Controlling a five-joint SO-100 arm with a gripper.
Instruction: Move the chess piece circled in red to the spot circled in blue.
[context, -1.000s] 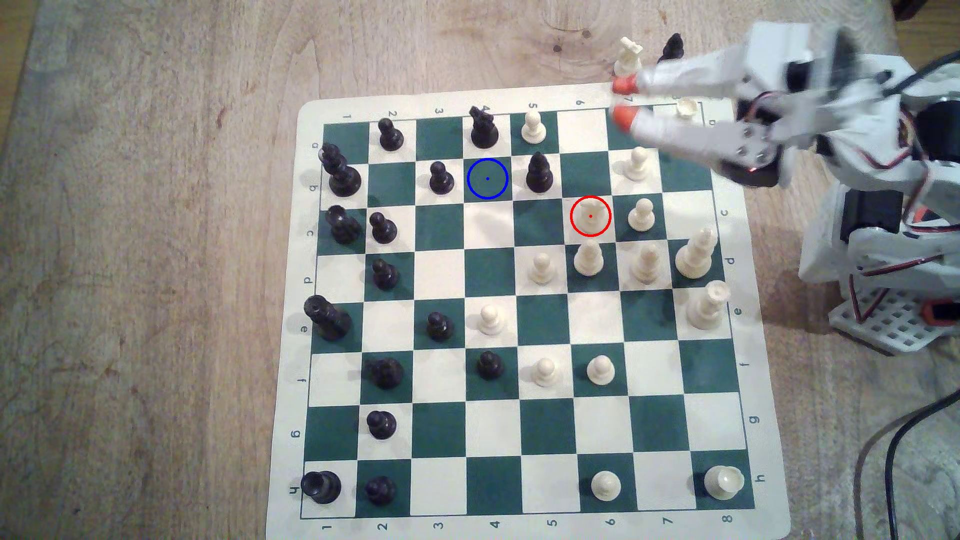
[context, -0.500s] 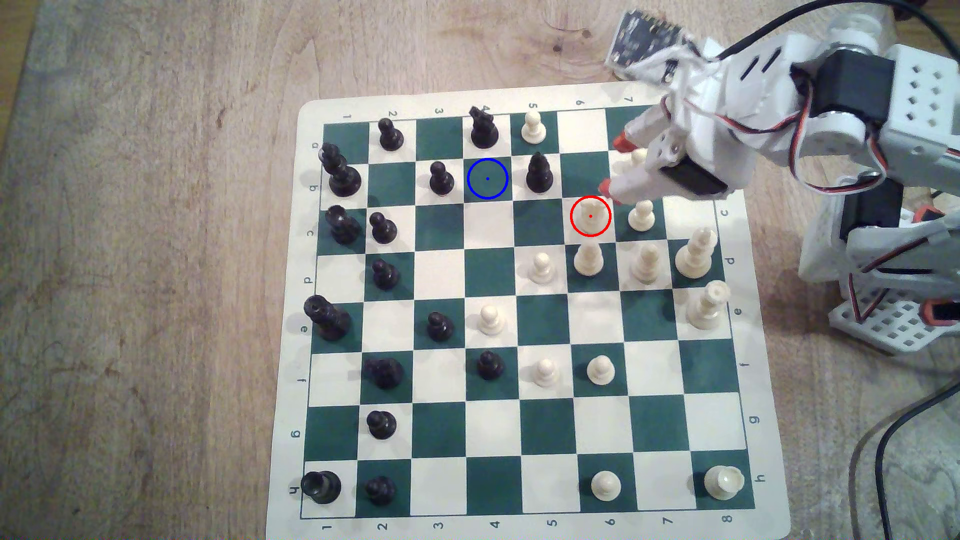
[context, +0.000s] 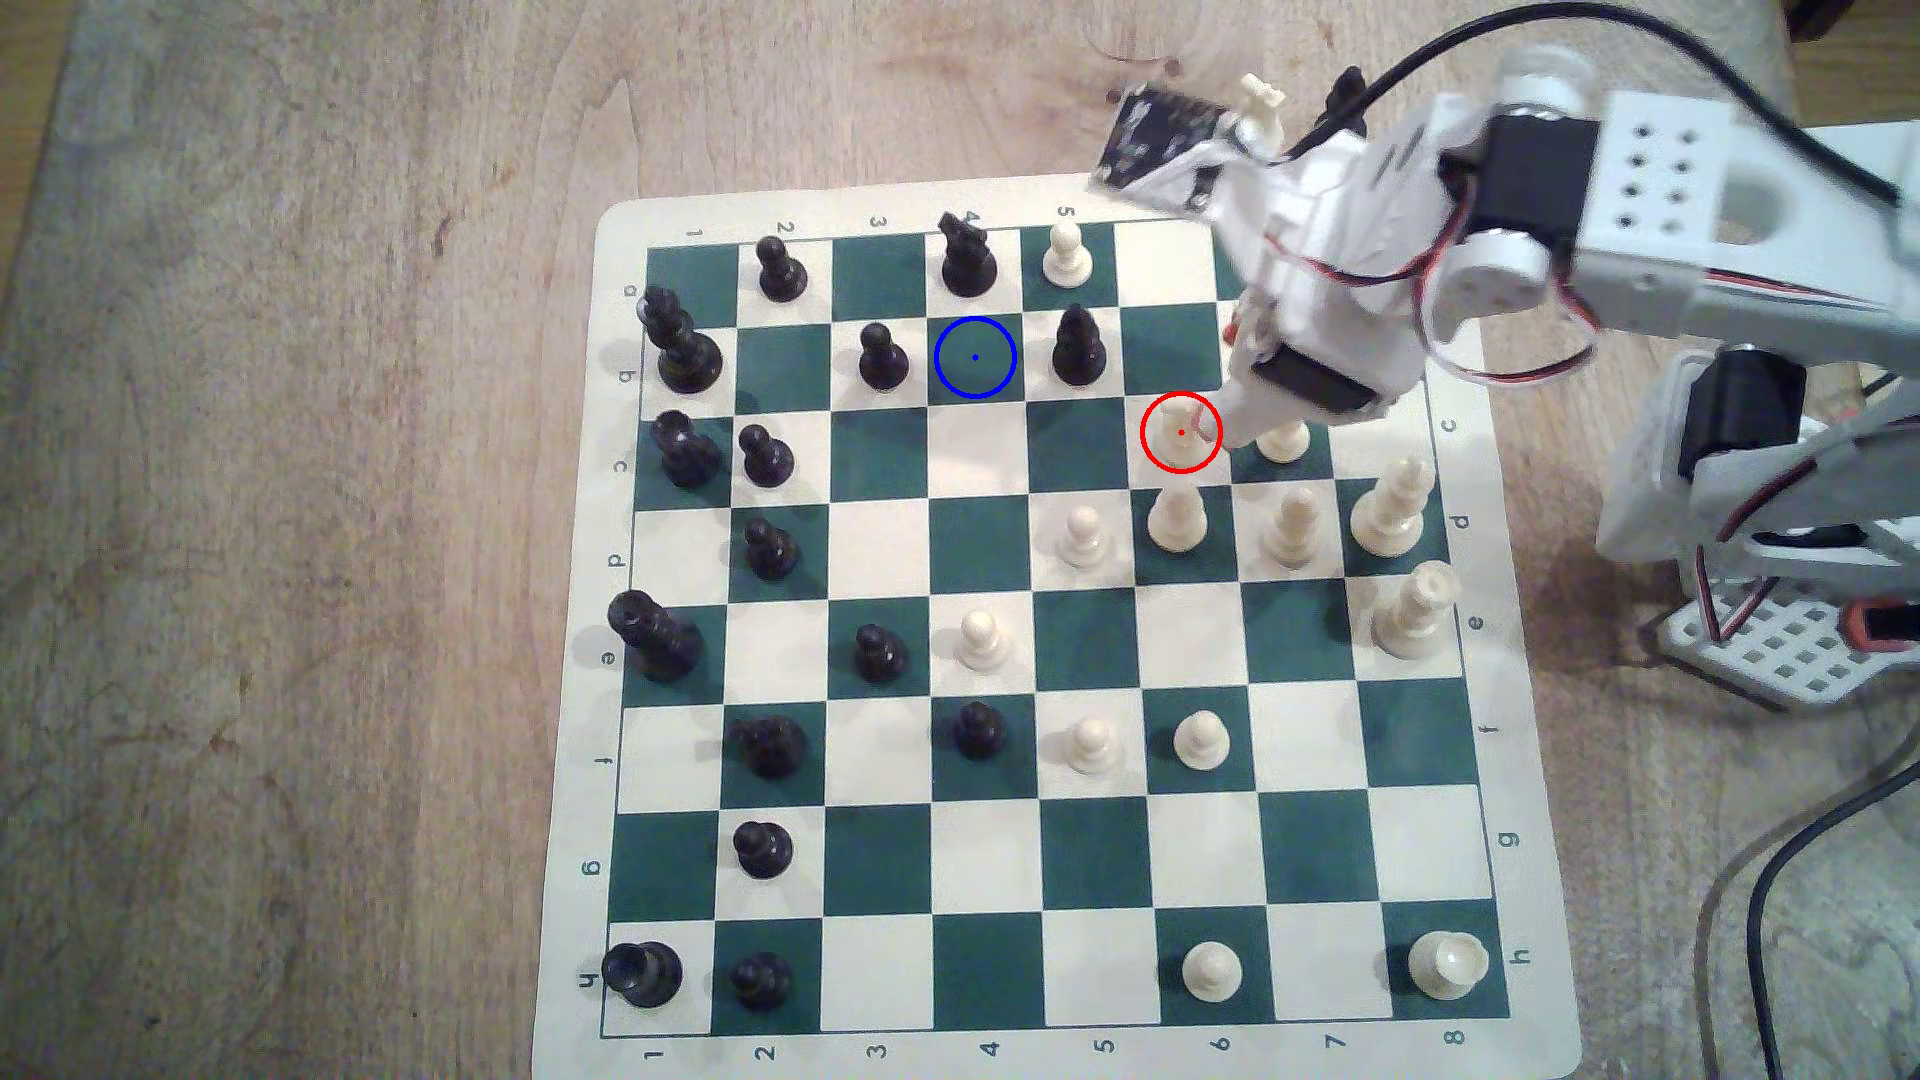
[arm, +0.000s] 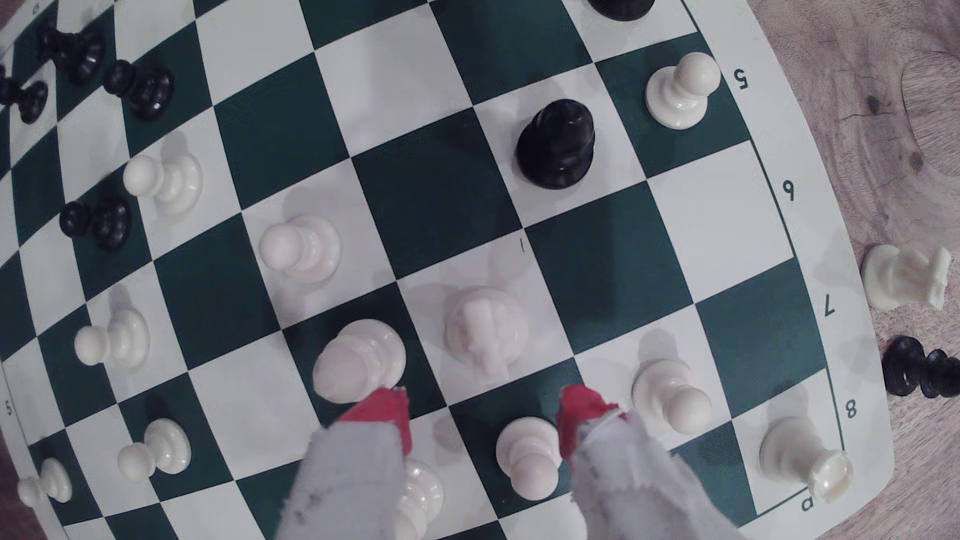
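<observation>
exterior view: high above the counter (context: 312, 519), looking almost straight down, far enough to take in the whole chessboard (context: 1039, 623) | wrist view: mounted behind the hand (arm: 483, 410), close, looking past its red fingertips (arm: 384, 410) down onto the board | shared: squares and cream pieces just ahead of the hand

I see glossy plastic on the cream knight (arm: 485, 324) ahead of my gripper (arm: 483, 410), whose fingertips (arm: 384, 415) look wrapped in matt red tape over frayed white cloth. Beneath lies a smooth matt board mat (context: 582, 582) on grainy wooden table (context: 312, 415).
</observation>
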